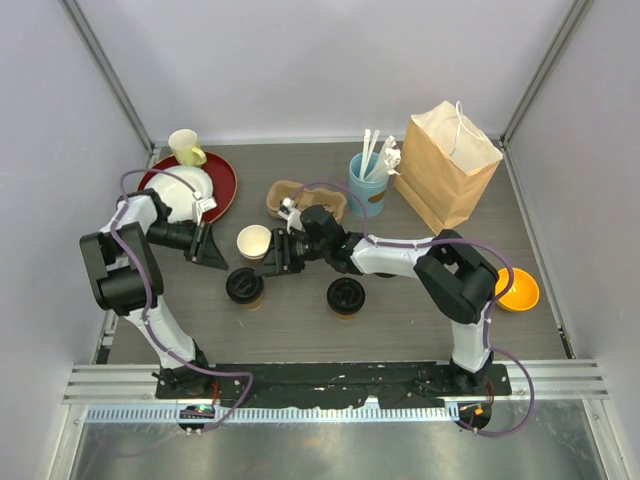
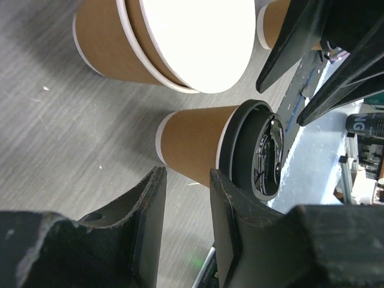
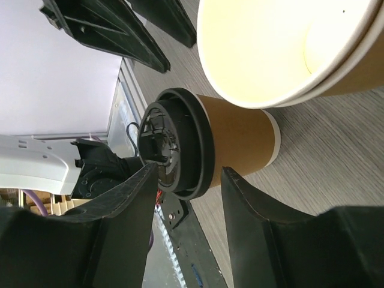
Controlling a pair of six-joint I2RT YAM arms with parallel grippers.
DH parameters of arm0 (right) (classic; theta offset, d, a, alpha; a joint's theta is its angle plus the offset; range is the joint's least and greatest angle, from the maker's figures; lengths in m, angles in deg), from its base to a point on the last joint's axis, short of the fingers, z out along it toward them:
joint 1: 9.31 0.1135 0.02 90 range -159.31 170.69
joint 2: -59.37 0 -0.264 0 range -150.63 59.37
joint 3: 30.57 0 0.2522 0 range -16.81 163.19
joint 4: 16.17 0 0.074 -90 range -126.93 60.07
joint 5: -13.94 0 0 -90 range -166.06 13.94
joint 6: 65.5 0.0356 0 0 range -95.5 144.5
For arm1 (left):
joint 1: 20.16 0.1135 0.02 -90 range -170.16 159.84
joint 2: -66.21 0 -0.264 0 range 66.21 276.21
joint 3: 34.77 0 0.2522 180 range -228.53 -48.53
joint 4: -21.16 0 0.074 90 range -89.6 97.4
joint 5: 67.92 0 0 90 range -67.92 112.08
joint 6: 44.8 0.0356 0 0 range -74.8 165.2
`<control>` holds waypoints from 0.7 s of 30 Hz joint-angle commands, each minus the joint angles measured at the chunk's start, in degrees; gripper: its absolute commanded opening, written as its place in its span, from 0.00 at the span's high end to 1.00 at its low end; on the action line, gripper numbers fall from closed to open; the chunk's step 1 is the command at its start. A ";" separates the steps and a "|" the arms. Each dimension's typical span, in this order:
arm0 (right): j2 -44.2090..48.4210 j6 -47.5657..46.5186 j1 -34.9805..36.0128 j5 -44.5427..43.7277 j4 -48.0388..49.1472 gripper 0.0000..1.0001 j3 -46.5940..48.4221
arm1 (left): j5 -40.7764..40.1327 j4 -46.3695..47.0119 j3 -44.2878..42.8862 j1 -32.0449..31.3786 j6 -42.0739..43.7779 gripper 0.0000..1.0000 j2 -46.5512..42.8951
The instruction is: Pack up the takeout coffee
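The takeout coffee consists of two tan paper cups with round black plastic lids, both upright toward the near edge of the grey wood-grain table [image 1: 400,335]: the left-side cup [image 1: 245,287] and the centre cup [image 1: 346,297], apart. A lidless cup [image 1: 254,241], white inside, stands just behind the left-side cup. The left gripper [image 1: 212,250] and right gripper [image 1: 272,258] flank the left-side cup, both with jaws parted, holding nothing.

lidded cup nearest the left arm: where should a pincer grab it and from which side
Grip the lidded cup on its tan wall, just below the black lid, coming in level from the left. It stands upright and tapers downward, so a sideways pinch probably seats well; the lidless cup crowds its far side.
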State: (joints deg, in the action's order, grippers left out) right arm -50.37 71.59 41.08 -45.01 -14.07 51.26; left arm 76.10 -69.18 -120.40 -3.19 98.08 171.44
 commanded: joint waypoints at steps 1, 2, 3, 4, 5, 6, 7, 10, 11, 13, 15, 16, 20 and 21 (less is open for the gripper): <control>-0.31 0.28 0.41 0.94 2.69 0.47 0.83 | 3.90 -18.61 -2.48 1.22 5.83 0.60 1.12; -0.39 0.20 0.41 1.12 2.77 0.46 1.01 | 3.64 -18.52 -2.30 1.13 6.00 0.59 0.86; -0.57 0.28 0.58 1.12 2.78 0.46 1.18 | 3.29 -18.61 -2.13 1.13 6.35 0.58 0.77; -0.74 0.20 0.76 1.21 2.78 0.45 1.18 | 2.85 -18.61 -1.78 0.96 7.23 0.58 0.33; -0.92 0.46 0.85 1.30 3.12 0.45 1.27 | 2.32 -18.61 -1.17 0.35 7.50 0.58 -0.20; -1.10 0.55 0.94 1.30 3.30 0.44 1.27 | 1.80 -18.35 -0.81 -0.01 7.76 0.58 -0.46; -1.45 0.63 1.11 1.30 3.48 0.44 1.36 | 1.01 -18.35 -0.55 -0.44 7.76 0.58 -0.64; -2.06 1.07 1.20 1.21 4.09 0.44 1.80 | 0.82 -18.61 -0.19 -1.15 8.29 0.59 -0.90; -2.15 1.16 1.20 1.30 4.09 0.44 2.06 | 0.56 -18.61 -0.02 -1.24 8.38 0.60 -0.99; -2.41 1.16 1.46 1.21 3.92 0.44 2.33 | 0.21 -18.70 0.24 -1.41 8.46 0.60 -0.90; -2.77 0.99 1.46 0.77 3.39 0.45 2.68 | -0.23 -18.70 0.42 -1.42 8.81 0.60 -1.17; -2.77 1.07 1.46 0.59 3.39 0.44 2.68 | -0.14 -18.70 0.51 -1.42 8.82 0.60 -1.43; -2.94 1.07 1.46 0.24 3.30 0.46 2.85 | 0.91 -18.70 -0.10 -1.42 8.29 0.58 -2.48; -2.77 0.99 1.38 0.07 3.30 0.48 2.77 | 1.17 -18.70 -0.19 -1.42 7.94 0.57 -2.75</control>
State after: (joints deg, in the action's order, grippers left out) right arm -53.27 72.38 42.28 -44.44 -13.22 51.72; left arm 75.68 -69.20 -120.18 -4.48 105.23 171.90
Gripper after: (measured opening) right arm 0.542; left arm 0.417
